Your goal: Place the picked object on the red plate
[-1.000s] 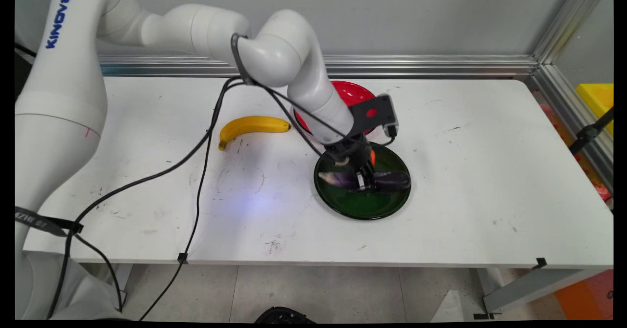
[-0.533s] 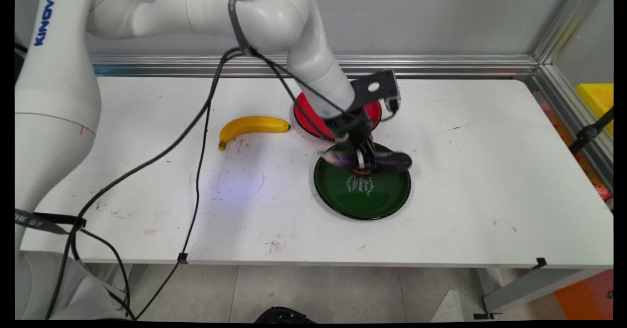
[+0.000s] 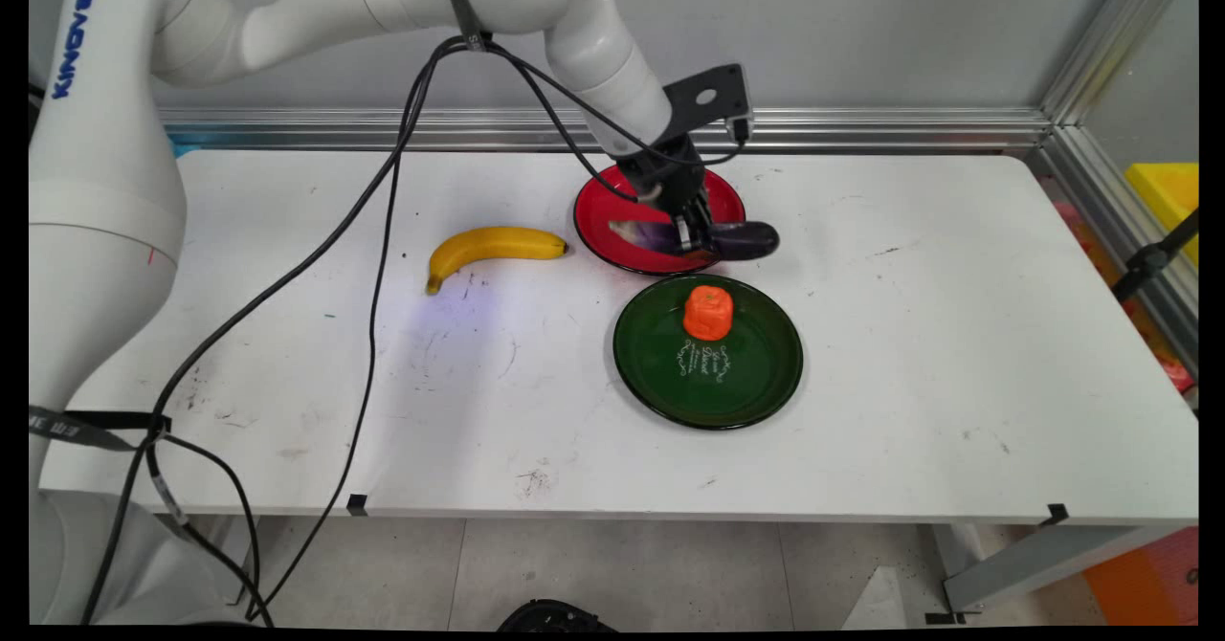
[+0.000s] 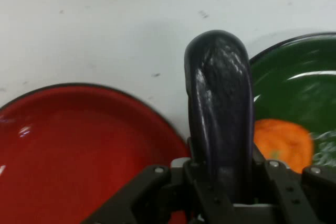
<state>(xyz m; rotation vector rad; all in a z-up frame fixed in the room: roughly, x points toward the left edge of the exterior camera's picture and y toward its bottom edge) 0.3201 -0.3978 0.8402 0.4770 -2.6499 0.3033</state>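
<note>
My gripper is shut on a dark purple eggplant and holds it in the air, lying crosswise, over the near right rim of the red plate. In the hand view the eggplant sticks out from between the fingers, with the red plate to its left and the green plate to its right. The green plate lies just in front of the red one on the table. An orange carrot piece stands on its far half; the hand view shows the carrot piece beside the eggplant.
A yellow banana lies on the white table left of the red plate. Black cables hang from the arm across the table's left half. A metal rail runs along the back edge.
The gripper has lifted the eggplant off the green plate and carried it back and up over the red plate's rim. The carrot piece on the green plate is now uncovered.
</note>
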